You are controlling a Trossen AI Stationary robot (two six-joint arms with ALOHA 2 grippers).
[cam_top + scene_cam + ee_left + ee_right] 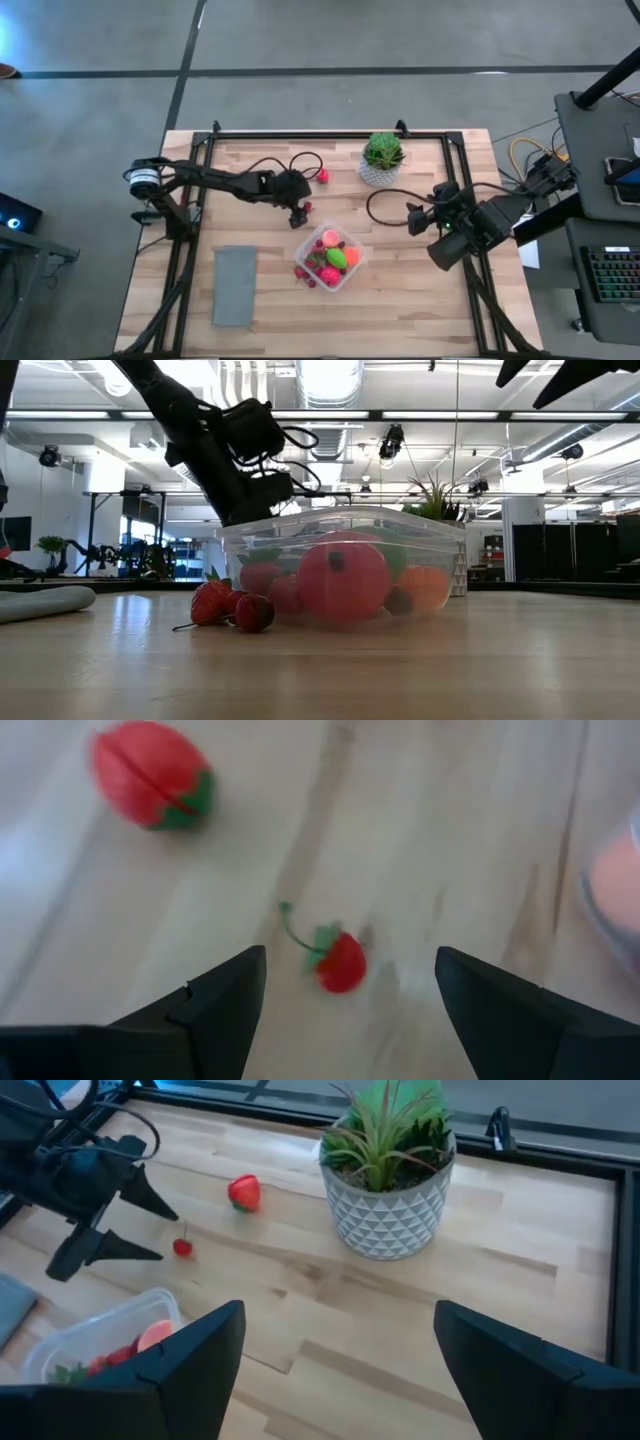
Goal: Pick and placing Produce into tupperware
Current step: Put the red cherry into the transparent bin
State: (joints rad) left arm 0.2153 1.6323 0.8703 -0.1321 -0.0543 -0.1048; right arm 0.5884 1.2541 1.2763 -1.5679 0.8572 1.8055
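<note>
Clear rounded plastic tupperware [341, 262]

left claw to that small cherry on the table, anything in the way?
Nothing visible. The left claw is open, with the cherry on bare wood straight ahead between its fingers. The strawberry lies off to one side, clear of the path.

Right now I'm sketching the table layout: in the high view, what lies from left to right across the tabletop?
Flat grey rectangle → left gripper over a small cherry → tupperware holding produce → potted plant → right gripper.
</note>
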